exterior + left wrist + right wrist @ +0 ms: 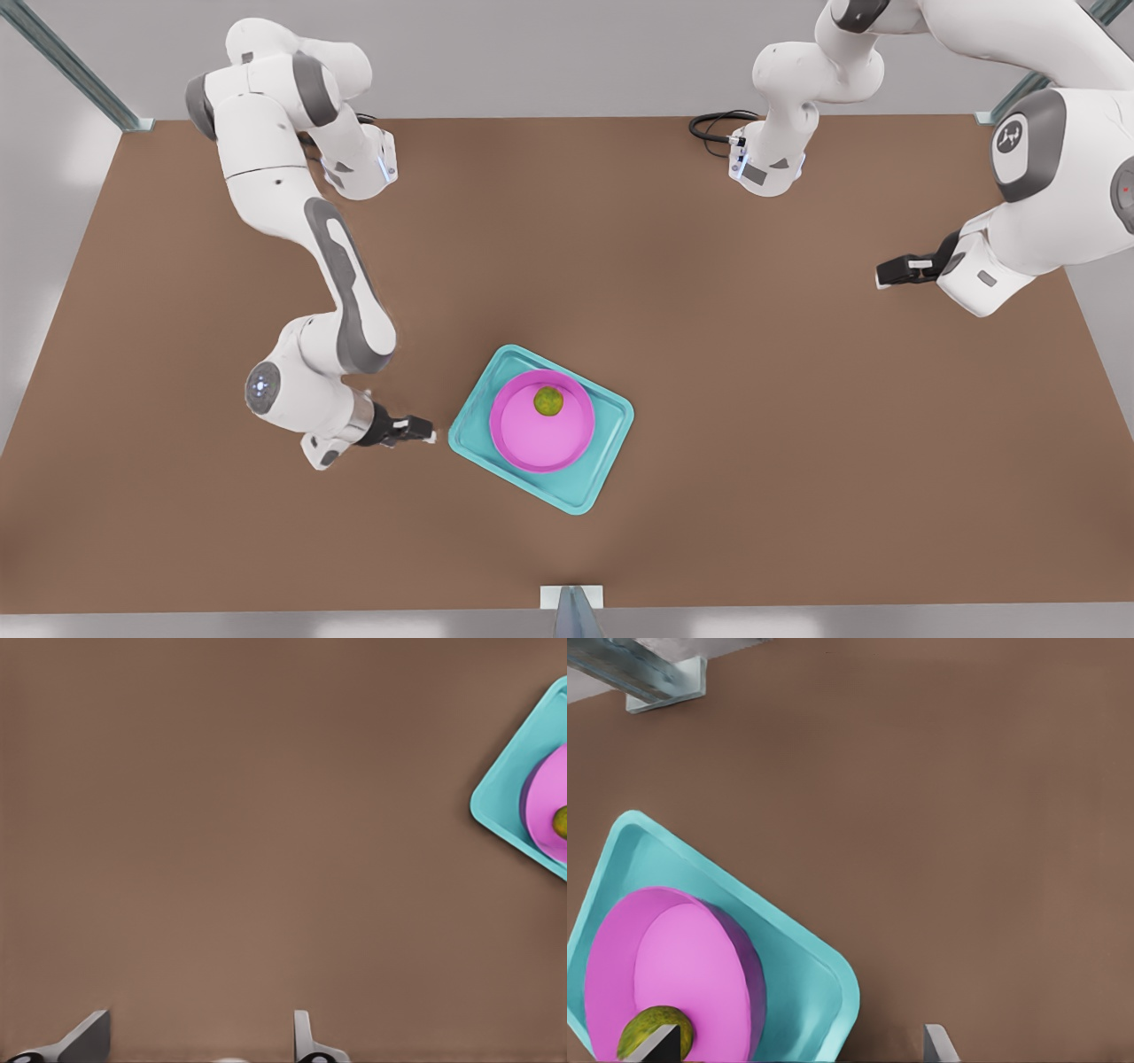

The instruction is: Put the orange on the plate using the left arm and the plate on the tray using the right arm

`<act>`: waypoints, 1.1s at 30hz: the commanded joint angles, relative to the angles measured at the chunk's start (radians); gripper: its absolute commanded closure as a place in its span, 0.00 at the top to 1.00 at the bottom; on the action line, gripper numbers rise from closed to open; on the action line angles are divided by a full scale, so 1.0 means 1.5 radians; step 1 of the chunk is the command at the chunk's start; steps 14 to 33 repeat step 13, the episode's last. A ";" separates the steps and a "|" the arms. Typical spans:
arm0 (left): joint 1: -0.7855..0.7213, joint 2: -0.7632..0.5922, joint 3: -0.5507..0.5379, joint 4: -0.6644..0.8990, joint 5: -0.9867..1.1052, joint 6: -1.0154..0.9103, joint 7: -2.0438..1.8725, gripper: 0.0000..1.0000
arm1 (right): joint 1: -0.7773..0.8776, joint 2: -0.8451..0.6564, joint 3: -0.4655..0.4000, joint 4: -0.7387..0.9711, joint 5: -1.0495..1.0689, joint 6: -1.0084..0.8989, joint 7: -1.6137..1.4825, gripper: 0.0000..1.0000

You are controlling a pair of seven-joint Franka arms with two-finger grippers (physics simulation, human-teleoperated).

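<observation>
Your brown counter (709, 354) carries the teal tray (478, 424); the pink plate (532, 439) sits inside it, the orange (547, 400) on the plate. Right claw (425, 432) hangs just beside the tray, fingers spread. Left claw (890, 270) waits well apart, fingers parted, empty.

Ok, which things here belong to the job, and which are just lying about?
Job:
- orange, lying in the plate
- plate, sitting in the tray
- tray
- right hand, open beside the tray
- left hand, open, waiting at the front view's right

Just there:
- table
- black cable by an arm base
- metal bracket at the table edge
</observation>
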 commanded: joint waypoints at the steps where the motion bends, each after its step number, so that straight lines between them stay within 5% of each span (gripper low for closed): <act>1: 0.001 0.000 0.000 0.001 0.001 -0.016 -0.001 1.00 | -0.042 -0.001 -0.011 0.110 -0.315 -0.406 -0.138 1.00; 3: 0.001 -0.003 0.000 0.001 0.001 -0.017 0.000 1.00 | -0.068 -0.044 -0.015 0.251 -0.409 -0.555 -0.202 1.00; 7: 0.001 -0.006 0.000 0.002 0.002 -0.017 -0.009 1.00 | -0.084 -0.331 -0.009 0.079 -0.400 -0.572 -0.196 1.00; 9: 0.000 -0.006 0.000 0.001 0.001 -0.017 -0.010 1.00 | -0.085 -0.384 -0.009 -0.004 -0.395 -0.532 -0.180 1.00; 33: 0.001 -0.004 0.000 0.001 0.001 -0.017 -0.006 1.00 | -0.085 -0.389 -0.009 -0.006 -0.394 -0.532 -0.179 1.00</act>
